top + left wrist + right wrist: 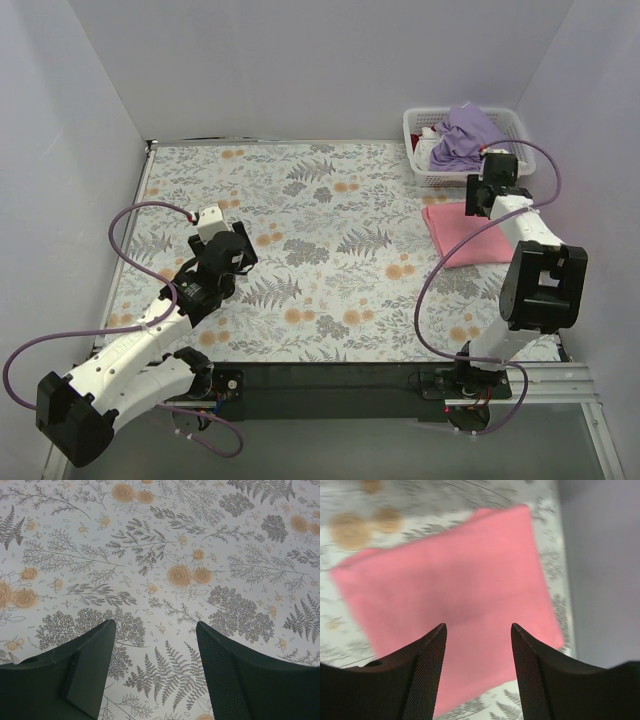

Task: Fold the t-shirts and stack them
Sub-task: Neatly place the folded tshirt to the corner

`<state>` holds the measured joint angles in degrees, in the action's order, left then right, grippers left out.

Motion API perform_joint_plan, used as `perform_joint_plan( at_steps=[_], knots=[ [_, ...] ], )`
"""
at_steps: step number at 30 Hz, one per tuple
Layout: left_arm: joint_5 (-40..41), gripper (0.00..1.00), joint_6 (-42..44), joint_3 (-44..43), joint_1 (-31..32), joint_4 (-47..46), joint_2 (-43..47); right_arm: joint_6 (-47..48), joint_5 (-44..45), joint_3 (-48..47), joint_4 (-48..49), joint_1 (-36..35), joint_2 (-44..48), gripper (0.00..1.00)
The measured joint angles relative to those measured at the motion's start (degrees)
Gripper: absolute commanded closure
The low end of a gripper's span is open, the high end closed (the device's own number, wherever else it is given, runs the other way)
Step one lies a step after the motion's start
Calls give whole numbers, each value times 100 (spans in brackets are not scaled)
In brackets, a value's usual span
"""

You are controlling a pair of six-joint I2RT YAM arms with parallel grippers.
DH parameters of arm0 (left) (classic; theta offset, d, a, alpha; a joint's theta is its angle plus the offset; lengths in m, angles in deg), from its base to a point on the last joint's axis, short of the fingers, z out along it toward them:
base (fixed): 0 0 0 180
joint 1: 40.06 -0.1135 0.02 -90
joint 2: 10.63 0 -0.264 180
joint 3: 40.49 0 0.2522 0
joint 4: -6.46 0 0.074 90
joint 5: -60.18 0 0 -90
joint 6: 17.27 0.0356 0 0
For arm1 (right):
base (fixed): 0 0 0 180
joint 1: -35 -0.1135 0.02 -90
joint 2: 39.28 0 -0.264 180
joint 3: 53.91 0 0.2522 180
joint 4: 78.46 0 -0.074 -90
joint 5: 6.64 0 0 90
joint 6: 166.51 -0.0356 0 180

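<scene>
Salmon t-shirt [455,235] folded by the tabletop's [330,250] right edge; lavender t-shirt [468,135] unfolded in the basket [430,180]; left hand [155,625] and right hand [478,628] part open, empty.

Salmon-pink t-shirt [458,236], lavender t-shirt [470,135], white basket [440,180], grey-and-orange floral tablecloth [320,250].

No legible text, label, brand, number or sign in any of three views.
</scene>
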<state>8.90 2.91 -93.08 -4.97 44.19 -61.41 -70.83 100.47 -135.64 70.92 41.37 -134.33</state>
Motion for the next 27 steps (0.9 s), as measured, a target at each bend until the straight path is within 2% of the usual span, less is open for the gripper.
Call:
perform_joint_plan(
  at_steps=[6,10,21,23,24,27],
  knots=[
    [-33,36,-2,0,-11,0,76,-144,-597,319,24,-938,264,41],
    [-66,36,-2,0,-11,0,118,-186,-721,684,-105,-1220,195,42],
    [-133,36,-2,0,-11,0,151,-173,-236,841,-234,-1659,-446,49],
    [-144,36,-2,0,-11,0,151,-149,-28,831,-208,-1729,-494,55],
    [-146,36,-2,0,-11,0,151,-133,116,831,-190,-1759,-527,64],
    [-153,36,-2,2,-11,0,149,-81,485,822,-114,-1781,-636,84]
  ],
)
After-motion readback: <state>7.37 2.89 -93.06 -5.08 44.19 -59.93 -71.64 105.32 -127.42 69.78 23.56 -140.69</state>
